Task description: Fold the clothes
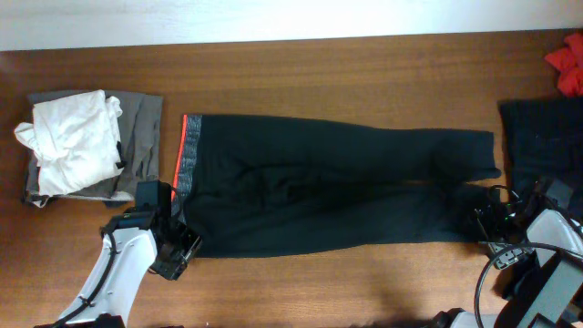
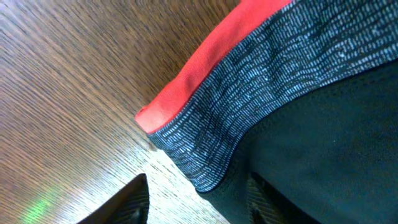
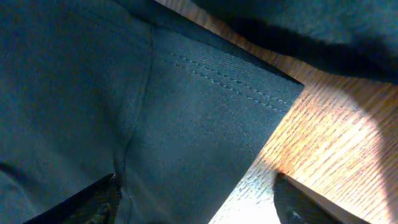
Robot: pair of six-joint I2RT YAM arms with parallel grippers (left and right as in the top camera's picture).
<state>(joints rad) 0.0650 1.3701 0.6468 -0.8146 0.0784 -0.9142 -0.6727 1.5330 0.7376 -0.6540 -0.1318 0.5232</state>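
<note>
Brown wooden table (image 1: pixel 364 82) fills the overhead view, and we see black leggings (image 1: pixel 319 182) spread flat across its middle, the waistband (image 1: pixel 187 155) with its grey knit and red edge to the left and the legs running right. At the top right corner a red cloth (image 1: pixel 569 64) is cut off by the frame, so we cannot name it. Below it a dark garment (image 1: pixel 537 137) also runs off the edge, and its shape is hard to read. Far left, a crumpled white garment (image 1: pixel 73 137) lies on a grey garment (image 1: pixel 141 128), which is mostly covered. The left gripper (image 2: pixel 196 202) sits at the near corner of the waistband. In its wrist view only the tips of its fingers (image 2: pixel 134 199) show at the bottom edge, set apart, one over bare wood and the other over black fabric, with the waistband corner between them and nothing clamped. The right gripper (image 3: pixel 193 205) sits at the near leg hem (image 3: pixel 217 106) on the right. Its two tips are dark and blurred at the frame's lower edge and widely spread, with the stitched hem between them and sunlit wood beside it. From overhead, both grippers are partly hidden by their own wrists.
</note>
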